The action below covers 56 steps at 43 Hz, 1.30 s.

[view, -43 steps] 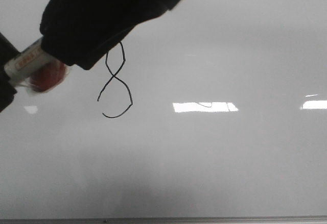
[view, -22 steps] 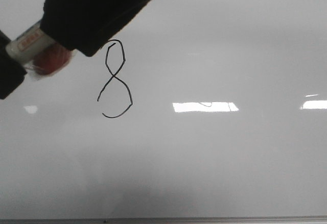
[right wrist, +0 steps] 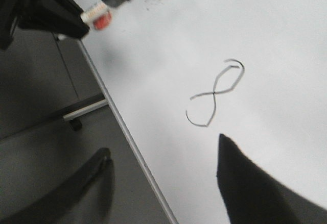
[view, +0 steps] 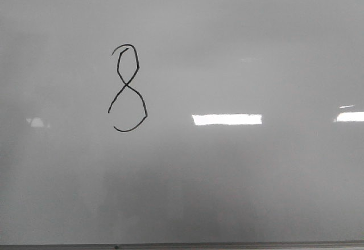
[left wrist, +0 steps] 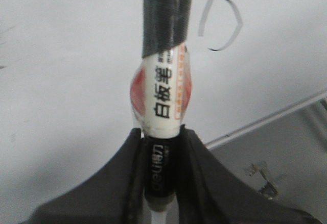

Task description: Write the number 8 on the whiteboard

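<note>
Black ink forms the number 8 [view: 128,88] on the whiteboard [view: 239,181], left of the board's middle and nearer its far edge than the thin dark strip along its near edge; the upper loop is narrow and the lower loop stays slightly open at its left. We judge the figure done, so what matters now is the marker [left wrist: 162,89], which the left gripper [left wrist: 161,147] clamps by its dark lower barrel, the white labelled section and the grey-taped back end standing clear above the fingers. We take the marker for a light, stiff, smooth plastic cylinder that could slide or twist in the pads, so a hold low on the barrel, as it is now, seems sound, with the tip kept off the board to avoid stray marks. The right gripper [right wrist: 163,178] hangs spread wide and empty near the board's edge, with the figure just beyond its fingers. The whiteboard is glossy and hard, carrying bright rectangular reflections, and fresh ink there will probably smear if brushed. Beyond the board's edge we see grey floor and what may be a metal frame leg, though the blur leaves that uncertain.
</note>
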### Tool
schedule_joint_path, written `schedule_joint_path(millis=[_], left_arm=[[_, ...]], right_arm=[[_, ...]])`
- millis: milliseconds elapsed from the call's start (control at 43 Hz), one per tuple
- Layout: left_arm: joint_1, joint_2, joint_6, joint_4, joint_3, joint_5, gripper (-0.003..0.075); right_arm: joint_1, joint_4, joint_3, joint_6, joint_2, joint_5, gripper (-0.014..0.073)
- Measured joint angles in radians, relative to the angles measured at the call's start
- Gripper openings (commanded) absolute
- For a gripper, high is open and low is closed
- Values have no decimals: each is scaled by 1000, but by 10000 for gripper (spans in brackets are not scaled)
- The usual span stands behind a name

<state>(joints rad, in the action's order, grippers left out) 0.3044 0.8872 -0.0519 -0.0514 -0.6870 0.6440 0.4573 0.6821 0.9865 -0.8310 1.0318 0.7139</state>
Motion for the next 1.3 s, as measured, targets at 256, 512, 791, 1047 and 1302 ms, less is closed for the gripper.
schedule_joint_path(millis=[256,512,791,1047,1302], left_arm=[[-258,8,4,6,2,-37,-21],[-314,150,4,6,30,-152,-21],[-315,330,4,-1,33,-380,-20],[-315,464,4,-4,33,-552,-7],[-315,520,4,-4,33,-595,253]], right_arm=[[-140,2,-321,141,-300,-61,66],[-181,2,-579,238,-577,-162,-68],[-181,4,-624,242,-704,-209,-69],[-181,2,-626,244,-705,-209,-69],[-181,0,-626,244,-705,-209,-69]])
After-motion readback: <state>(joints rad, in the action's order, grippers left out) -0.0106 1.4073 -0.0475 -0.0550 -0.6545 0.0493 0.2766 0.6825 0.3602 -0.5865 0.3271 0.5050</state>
